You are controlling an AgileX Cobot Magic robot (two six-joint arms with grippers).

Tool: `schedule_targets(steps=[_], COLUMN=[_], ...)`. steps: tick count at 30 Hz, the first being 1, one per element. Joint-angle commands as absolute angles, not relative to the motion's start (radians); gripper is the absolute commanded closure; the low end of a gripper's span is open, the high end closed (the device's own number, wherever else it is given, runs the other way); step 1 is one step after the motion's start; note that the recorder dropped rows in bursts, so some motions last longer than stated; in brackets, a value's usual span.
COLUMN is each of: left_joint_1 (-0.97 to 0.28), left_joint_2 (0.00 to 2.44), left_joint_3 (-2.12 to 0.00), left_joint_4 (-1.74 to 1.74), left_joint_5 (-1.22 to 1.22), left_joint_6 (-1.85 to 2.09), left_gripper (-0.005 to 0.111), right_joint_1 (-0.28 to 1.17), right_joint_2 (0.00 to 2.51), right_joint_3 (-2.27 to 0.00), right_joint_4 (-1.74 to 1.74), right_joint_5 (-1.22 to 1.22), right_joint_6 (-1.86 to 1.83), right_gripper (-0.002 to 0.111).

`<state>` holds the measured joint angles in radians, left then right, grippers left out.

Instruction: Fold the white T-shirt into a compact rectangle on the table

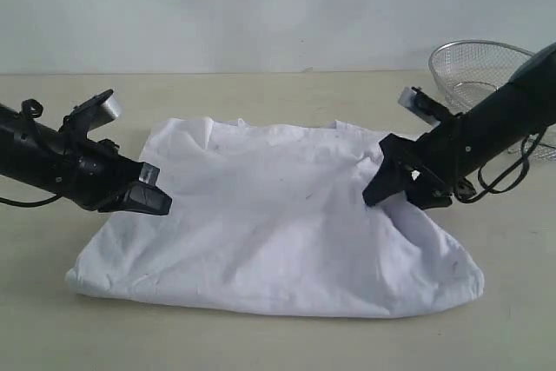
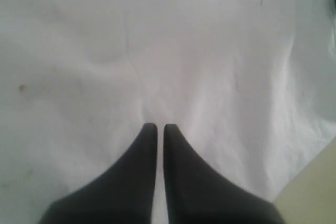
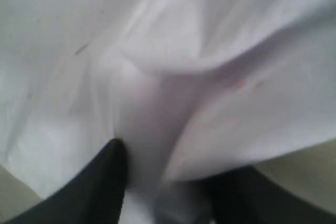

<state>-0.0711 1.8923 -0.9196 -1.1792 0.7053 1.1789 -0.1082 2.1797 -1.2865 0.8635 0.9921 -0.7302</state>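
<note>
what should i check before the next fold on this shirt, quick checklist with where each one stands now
1. Right hand has cloth: ok, fabric is bunched between its fingers.
2. Left hand has cloth: not ok, its fingers are nearly together over the white T-shirt.
3. Shirt lying flat: not ok, it is wrinkled and raised by the right hand.
4. Shirt fully on the table: ok.
5. Wire basket apart from the shirt: ok.
</note>
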Motion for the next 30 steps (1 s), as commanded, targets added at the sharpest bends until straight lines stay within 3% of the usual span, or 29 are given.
schedule_targets(steps=[1, 9, 14, 20, 30], left_joint_1=[-0.069, -0.077, -0.158, -0.253, -0.265], left_joint_2=[1.891, 1.891, 1.891, 1.892, 1.982], left_joint_3=[-0.926, -0.921, -0.892, -0.89, -0.89], left_joint_4=[-1.189, -1.198, -1.229, -1.262, -1.283], left_joint_5=[0.715, 0.737, 0.694, 0.592, 0.565], left_joint_6=[1.183, 1.167, 1.167, 1.143, 1.143], left_gripper=[0.102, 0.102, 0.102, 0.102, 0.102], right_joint_1=[-0.105, -0.11, -0.11, -0.11, -0.11], right_joint_2=[2.243, 2.241, 2.189, 2.118, 2.043], right_joint_3=[-1.259, -1.259, -1.259, -1.259, -1.259], right_joint_4=[0.721, 0.423, 0.292, 0.269, 0.281], right_joint_5=[0.887, 0.928, 0.925, 0.912, 0.9], right_joint_6=[-0.692, -0.543, -0.48, -0.48, -0.462], right_gripper=[0.108, 0.109, 0.109, 0.109, 0.109])
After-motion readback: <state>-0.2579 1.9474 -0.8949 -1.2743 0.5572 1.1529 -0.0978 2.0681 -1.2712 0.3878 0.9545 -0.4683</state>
